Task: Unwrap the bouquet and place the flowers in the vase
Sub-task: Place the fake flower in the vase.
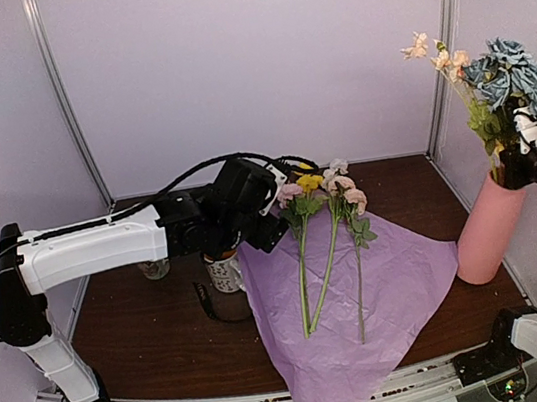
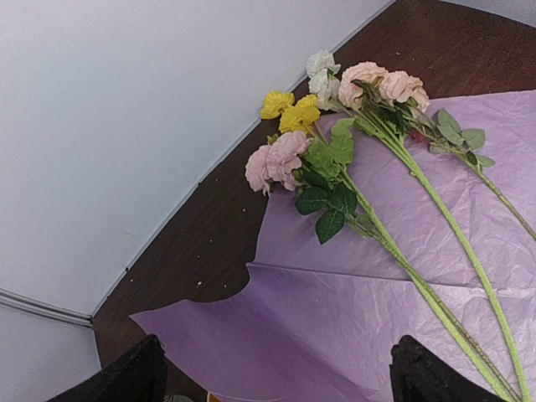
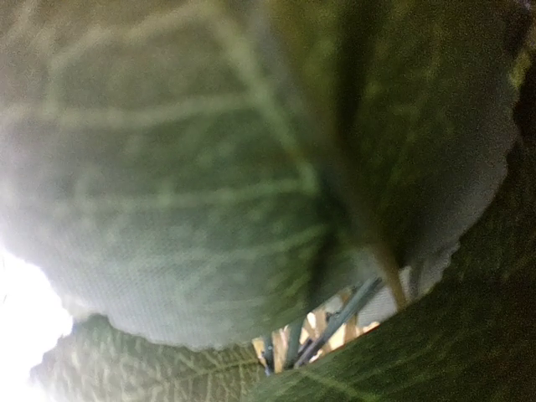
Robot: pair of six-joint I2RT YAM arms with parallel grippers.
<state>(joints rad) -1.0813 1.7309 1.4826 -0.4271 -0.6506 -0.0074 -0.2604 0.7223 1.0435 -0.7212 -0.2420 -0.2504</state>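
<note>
Purple tissue paper lies opened flat on the brown table, so the unwrap part looks done to me. The pink vase stands at the paper's R edge, leaning R in the top view. It already holds blue, peach and orange flowers.

Three loose stems lie side by side on the paper. Their long axes run near-to-far, w/ heads at the far end and cut ends toward my bases.

My left gripper hangs over the paper's far L corner, just beside those heads, jaws wide apart w/ nothing in them. So the L arm is much the nearer to the stems, and the vase is well apart from it, across the paper.

My right gripper is at the vase mouth among the foliage, clenched. Its own cam shows only leaves up close, so I can't tell if it pinches a stem.

A white patterned mug sits under my L arm, contents not visible. Next, I reckon, L takes one stem across its axis, mid-stalk.
</note>
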